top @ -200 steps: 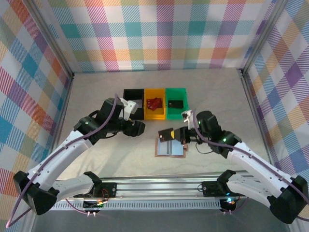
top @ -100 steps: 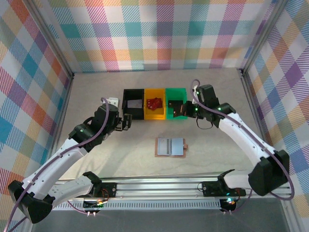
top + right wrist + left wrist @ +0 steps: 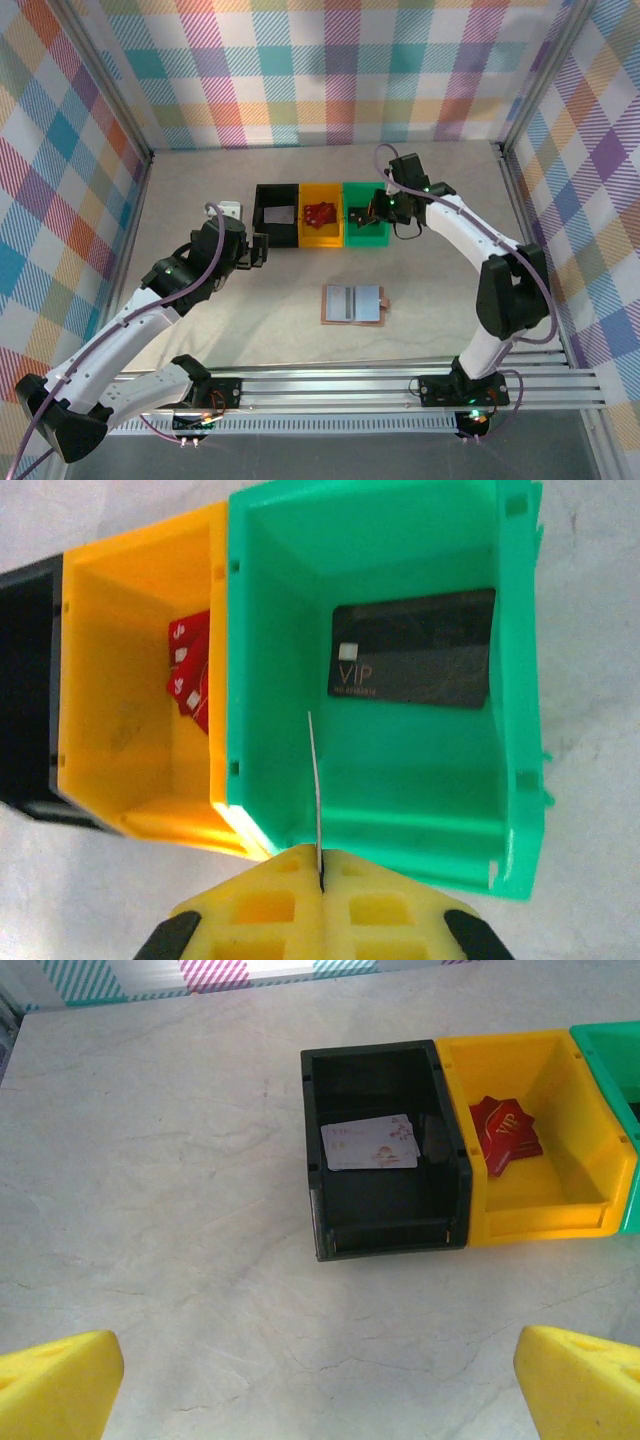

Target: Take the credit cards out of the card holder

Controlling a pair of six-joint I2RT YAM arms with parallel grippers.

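One card holder lies open on the pale marbled desk. Left gripper is spread wide and empty. Three bins sit behind: the black bin has one pale card, the yellow bin has red cards, the green bin has one VIP card. Right gripper is pinching one thin card over the green one. Plaid walls all round.

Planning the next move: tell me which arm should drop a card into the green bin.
Right. The right gripper is shut on a card held edge-on over the green bin; the left gripper is open and empty, near the black bin.
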